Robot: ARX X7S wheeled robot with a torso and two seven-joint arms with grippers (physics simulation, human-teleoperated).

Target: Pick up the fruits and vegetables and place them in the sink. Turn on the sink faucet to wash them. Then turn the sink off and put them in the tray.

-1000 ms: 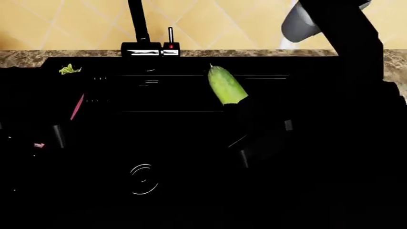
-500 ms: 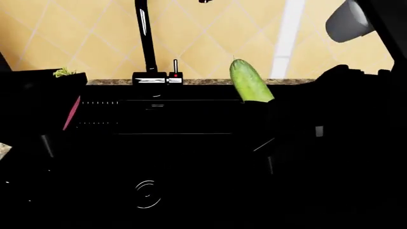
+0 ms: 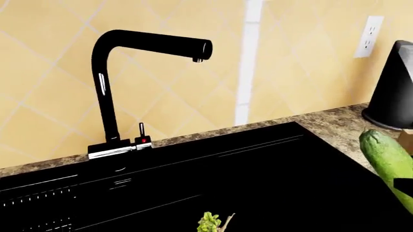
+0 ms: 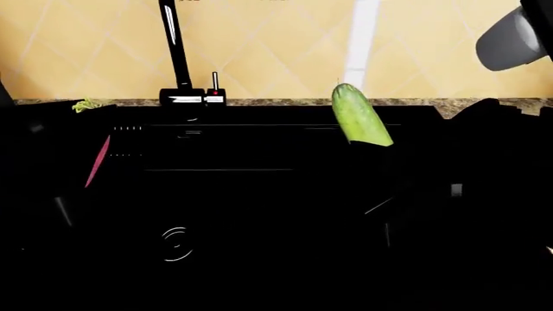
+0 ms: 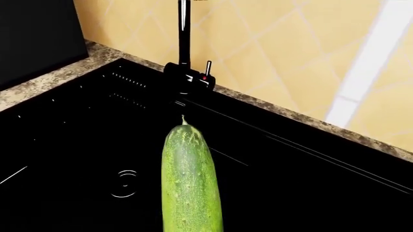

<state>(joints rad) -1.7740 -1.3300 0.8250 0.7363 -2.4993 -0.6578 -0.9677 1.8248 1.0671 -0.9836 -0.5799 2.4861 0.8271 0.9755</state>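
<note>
Your right gripper (image 4: 367, 152) is clamped on the lower end of the cucumber (image 4: 361, 116), which stands nearly upright in the upper right-centre of the head view, its stem tip leaning slightly left and reaching up in front of the granite counter (image 4: 415, 102) and tiled wall. The gripper body itself is black against the black sink (image 4: 259, 214), so you cannot make out its fingers there. In the right wrist view the cucumber (image 5: 189, 183) fills the lower centre of the frame and hangs over the basin, with the round drain ring (image 5: 125, 183) to its left.

The sink faucet (image 4: 175, 52) rises at the upper left of the head view, and its small upright lever (image 4: 214, 83) with the red dot stands just to the right of the spout's base. In the left wrist view the faucet (image 3: 123, 82) sits at the left, its spout reaching out over the basin.

Your left gripper is lost in the dark at the left of the head view, and you cannot tell whether it is apart or together. A pink-red strip of the radish (image 4: 97, 162) shows there, with green leaves (image 4: 85, 104) above it at the counter's edge; those leaves (image 3: 210, 222) also appear at the bottom of the left wrist view.
</note>
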